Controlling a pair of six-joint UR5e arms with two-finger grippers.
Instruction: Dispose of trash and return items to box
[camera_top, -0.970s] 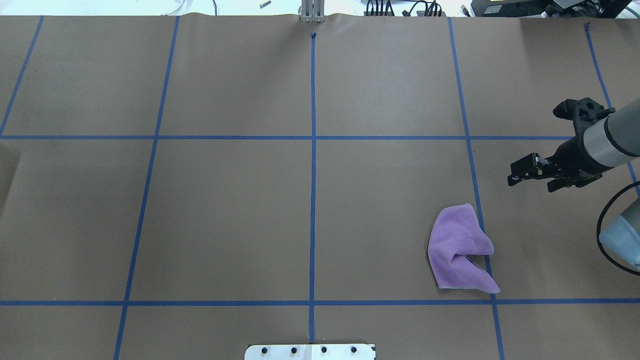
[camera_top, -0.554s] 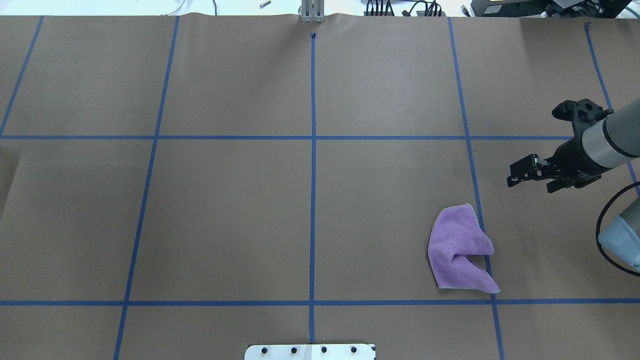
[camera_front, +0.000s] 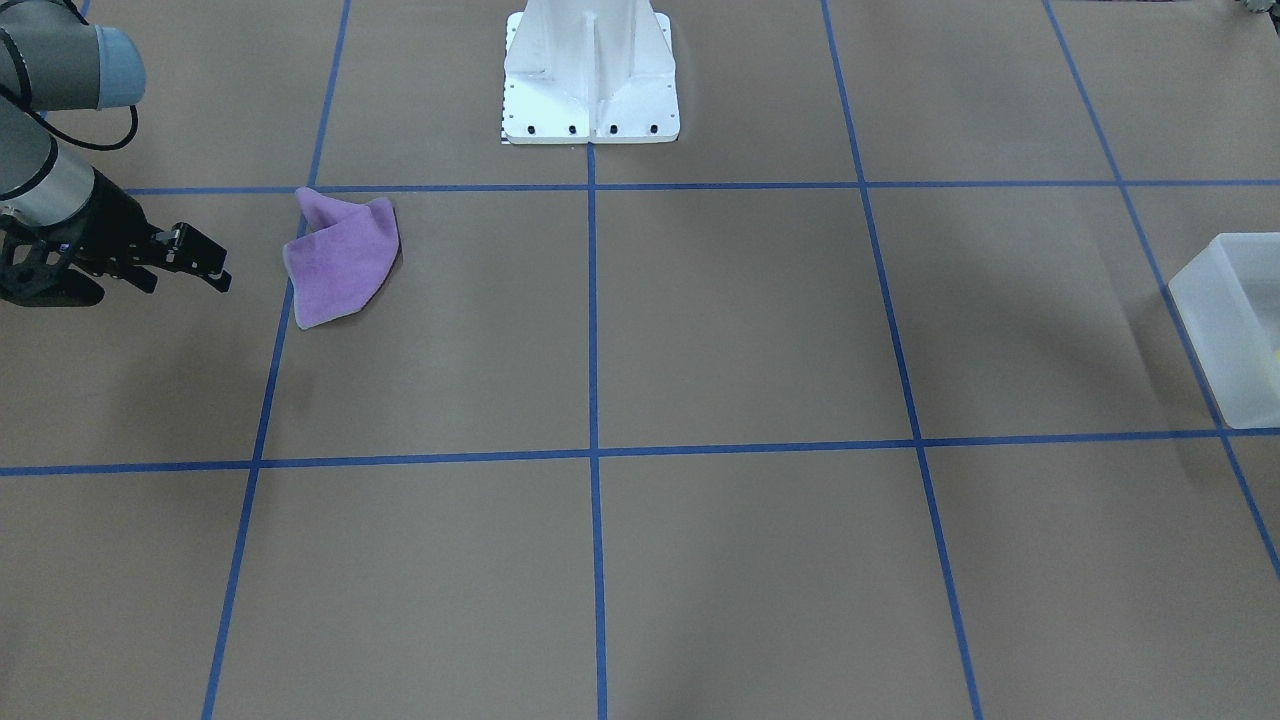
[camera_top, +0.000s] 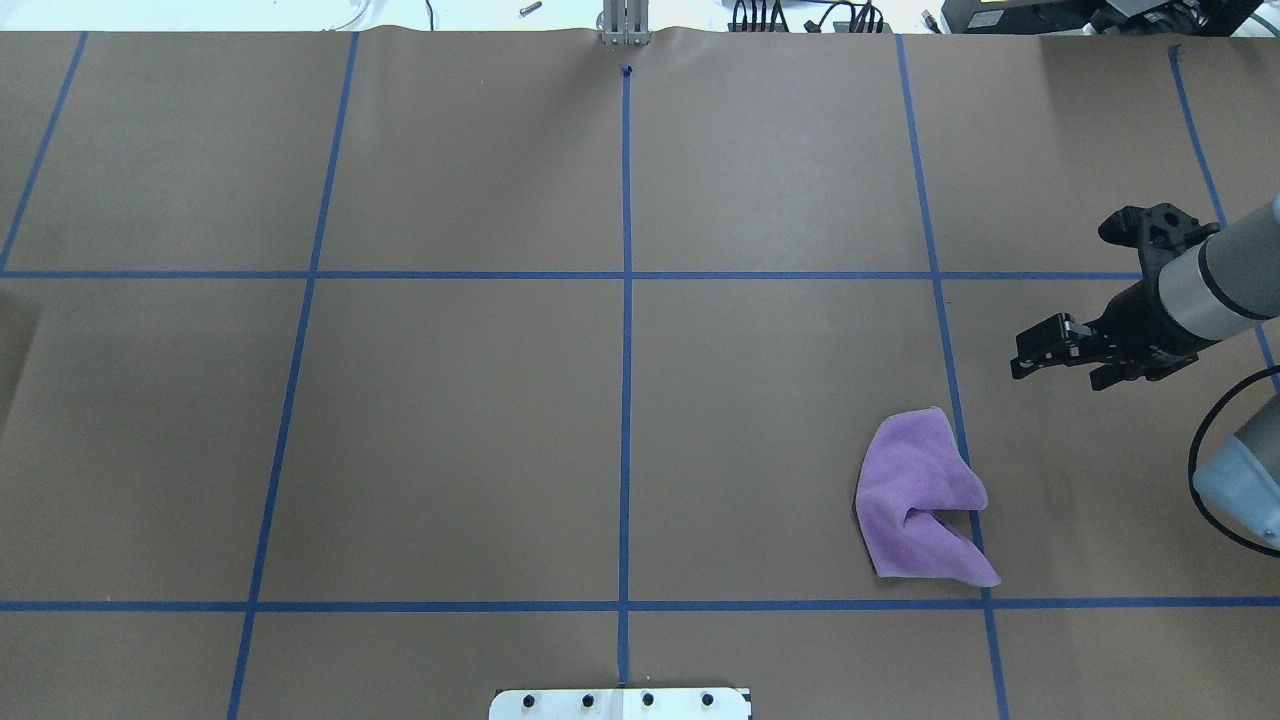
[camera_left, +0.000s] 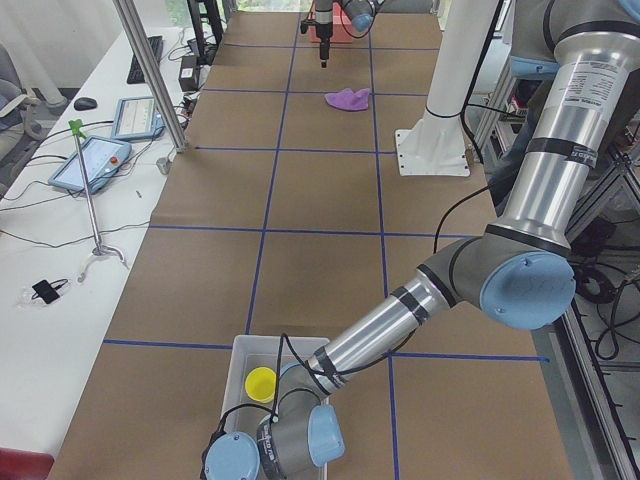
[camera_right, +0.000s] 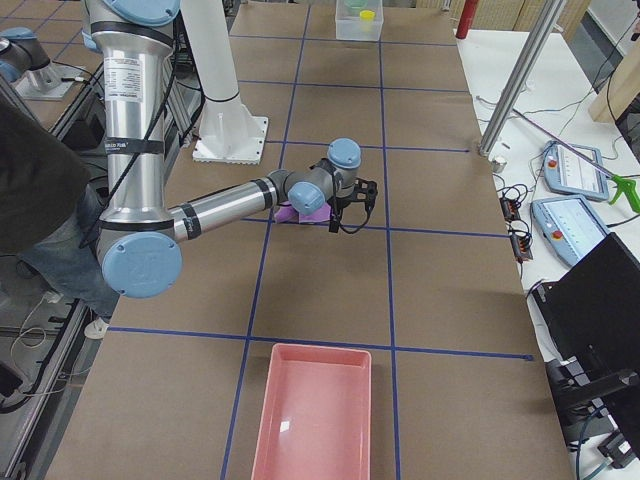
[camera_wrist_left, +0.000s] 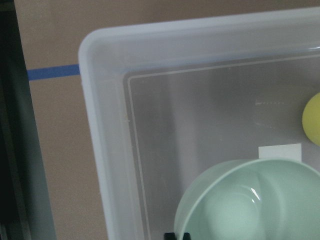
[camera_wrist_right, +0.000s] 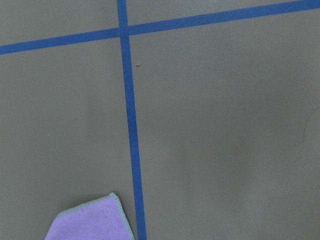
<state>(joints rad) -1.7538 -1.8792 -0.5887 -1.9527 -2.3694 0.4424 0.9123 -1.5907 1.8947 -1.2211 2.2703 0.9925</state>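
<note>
Left tool (camera_wrist_left: 176, 236) shows only as a black sliver at the bottom edge of its wrist view, right at the near rim of the mint-green bowl (camera_wrist_left: 250, 205). The near arm's own wrist hides it from the left-end camera, but it is clenched on that rim. The bowl appears inside the walls of the frosted box (camera_wrist_left: 100, 140), close to one rounded corner. It looks far larger there than the yellow cup (camera_wrist_left: 312, 119), which shows at that view's right edge next to a white label (camera_wrist_left: 280, 151) at the box floor; whether the bowl rests on that floor is unclear. From the left end the cup stands upright in the box, mouth up. The box stands on the brown tabletop (camera_top: 450, 420) by its left edge, roughly midway between the robot's edge and the operators' edge. The right tool (camera_top: 1062, 362) hangs over the tabletop near the right edge, pointing almost straight down, its two black fingers spread apart and grasping nothing. The purple cloth (camera_top: 920, 500) lies crumpled near it, toward the robot's edge, draped across a blue tape line (camera_top: 947, 350) and well apart from the box. The pink tray (camera_right: 310, 410) rests at the tabletop's right edge, beyond the right tool.
</note>
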